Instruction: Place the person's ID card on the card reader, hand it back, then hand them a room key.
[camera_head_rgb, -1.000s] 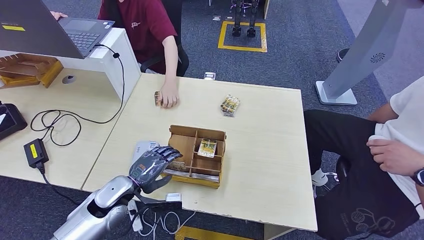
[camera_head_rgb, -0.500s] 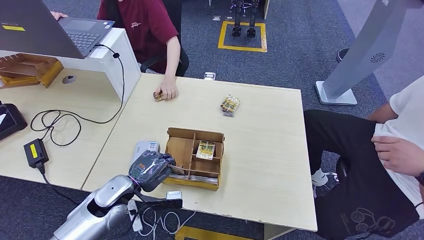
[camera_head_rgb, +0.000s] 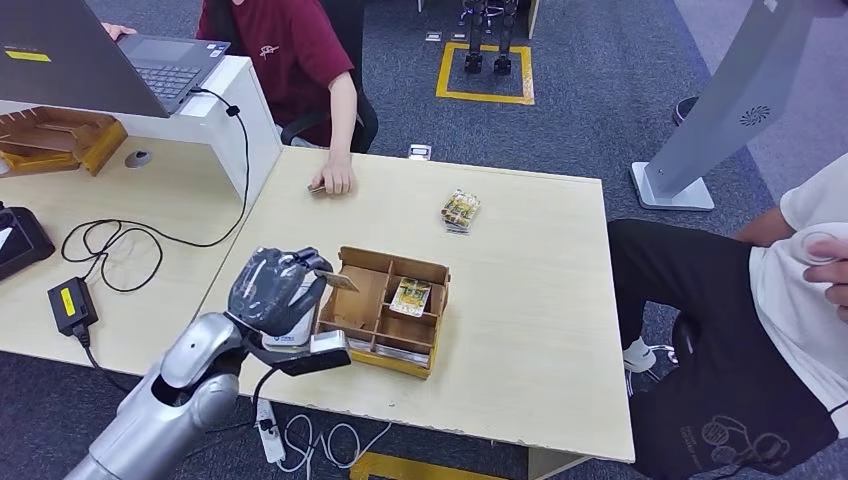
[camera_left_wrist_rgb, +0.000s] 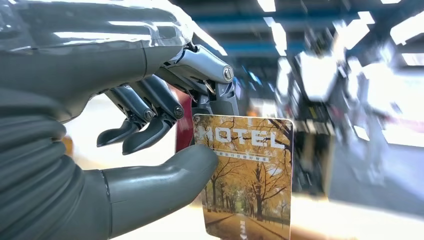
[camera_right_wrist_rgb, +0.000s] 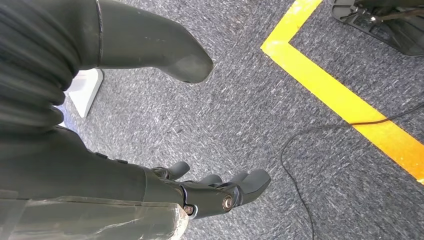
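My left hand (camera_head_rgb: 275, 290) is raised over the near left corner of the wooden divider box (camera_head_rgb: 385, 325). It pinches a room key card (camera_left_wrist_rgb: 245, 175) between thumb (camera_left_wrist_rgb: 165, 185) and fingers; the card reads HOTEL above autumn trees. The card's edge (camera_head_rgb: 335, 279) sticks out toward the box. Another key card (camera_head_rgb: 411, 296) lies in the far right compartment. At the table's far edge a person's hand (camera_head_rgb: 337, 180) rests on a small card (camera_head_rgb: 316, 188). My right hand (camera_right_wrist_rgb: 150, 185) hangs over grey carpet, fingers apart, holding nothing.
A wrapped pack of cards (camera_head_rgb: 461, 211) lies on the far middle of the table (camera_head_rgb: 530, 300). To the left are a laptop (camera_head_rgb: 150, 60), looping cables (camera_head_rgb: 110, 245) and a black adapter (camera_head_rgb: 70, 305). A second person (camera_head_rgb: 800, 290) sits at the right, beside a white stand (camera_head_rgb: 720, 110).
My left hand closed at the box's near left corner, then rose up and to the left with a key card. The person's hand stayed on the small card at the far edge.
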